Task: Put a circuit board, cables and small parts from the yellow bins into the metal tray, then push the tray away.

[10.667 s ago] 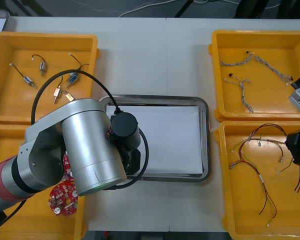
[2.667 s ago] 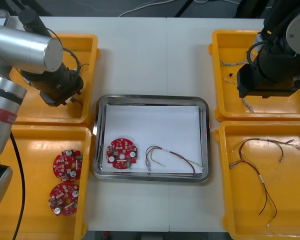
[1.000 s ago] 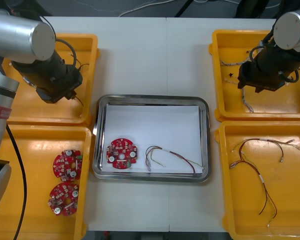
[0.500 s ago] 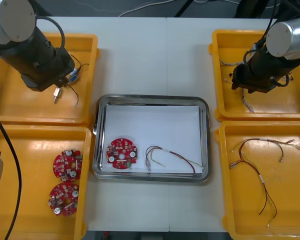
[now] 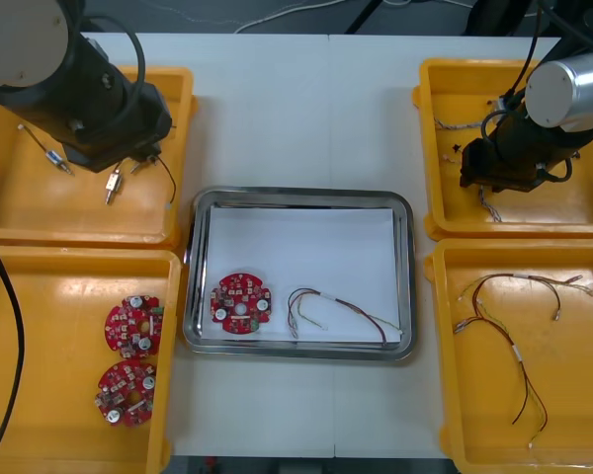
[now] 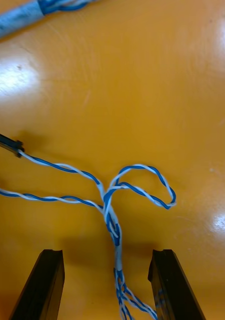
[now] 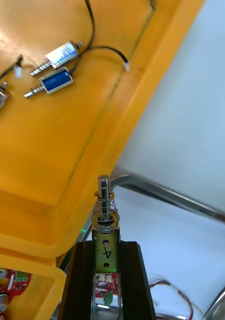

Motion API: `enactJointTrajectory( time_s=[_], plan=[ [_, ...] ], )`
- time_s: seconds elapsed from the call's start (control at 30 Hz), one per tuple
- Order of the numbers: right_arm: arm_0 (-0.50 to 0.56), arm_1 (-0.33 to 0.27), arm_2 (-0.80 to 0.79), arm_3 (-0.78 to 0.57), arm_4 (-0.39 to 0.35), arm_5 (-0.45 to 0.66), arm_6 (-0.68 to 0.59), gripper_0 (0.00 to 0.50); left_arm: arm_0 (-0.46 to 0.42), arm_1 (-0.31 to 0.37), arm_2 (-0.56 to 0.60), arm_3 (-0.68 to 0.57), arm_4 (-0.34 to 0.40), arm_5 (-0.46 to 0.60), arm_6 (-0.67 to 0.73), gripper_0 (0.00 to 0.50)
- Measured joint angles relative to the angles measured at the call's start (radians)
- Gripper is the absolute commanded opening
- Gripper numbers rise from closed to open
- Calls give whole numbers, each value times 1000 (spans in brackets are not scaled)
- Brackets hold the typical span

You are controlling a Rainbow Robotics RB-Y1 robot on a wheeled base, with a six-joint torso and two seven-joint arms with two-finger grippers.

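Overhead front, close wrist views, tray (image 5: 301, 194) shared

We see a light table (image 5: 296, 109) with a thin seam running from its far edge toward the middle. Four yellow bins rest directly on it. On our left, the far left bin (image 5: 40, 207) sits just beside the near left bin (image 5: 40, 281). On our right, the far right bin (image 5: 534, 212) sits just beside the near right bin (image 5: 445, 385). Between the two pairs lies the metal tray (image 5: 301, 195), just beside the bins on each side. Bare tabletop shows beyond the tray and in front of it.
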Motion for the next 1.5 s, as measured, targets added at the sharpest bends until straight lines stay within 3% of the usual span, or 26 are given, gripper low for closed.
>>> enactJointTrajectory(
  time_s=[0.5, 0.53, 0.57, 0.6, 0.63, 0.67, 0.77, 1.03, 1.27, 1.5],
  plan=[
    [20, 0, 0, 0, 2, 0, 0, 500, -1, 36, -319, -61, 59, 0, 55, 0],
    [20, 0, 0, 0, 2, -1, 0, 482, -1, 36, -334, -61, 60, 0, 55, 0],
    [20, 0, 0, 0, 2, -2, 0, 419, -1, 36, -346, -61, 60, 0, 56, 0],
    [20, 0, 0, 0, 2, -5, 0, 326, -1, 36, -356, -61, 60, -1, 57, 0],
    [20, 0, 0, 0, 2, -9, 0, 231, -1, 36, -364, -61, 60, -6, 59, 0],
    [20, 0, 0, 0, 2, -14, 0, 102, -1, 36, -370, -61, 60, -15, 61, 0],
    [20, 0, 0, 0, 3, -19, 0, 6, -1, 35, -394, -54, 54, -68, 77, 0],
    [21, 0, 0, 0, 3, -20, 12, 0, -2, 23, -478, 48, 0, -233, 83, 0],
    [22, -1, 0, -30, 15, -14, 64, 0, -2, -2, -491, 87, -11, -264, 81, 0],
    [26, -22, -10, -170, 31, 88, 88, 0, -3, -6, -532, 96, -15, -278, 81, 0]
  ],
)
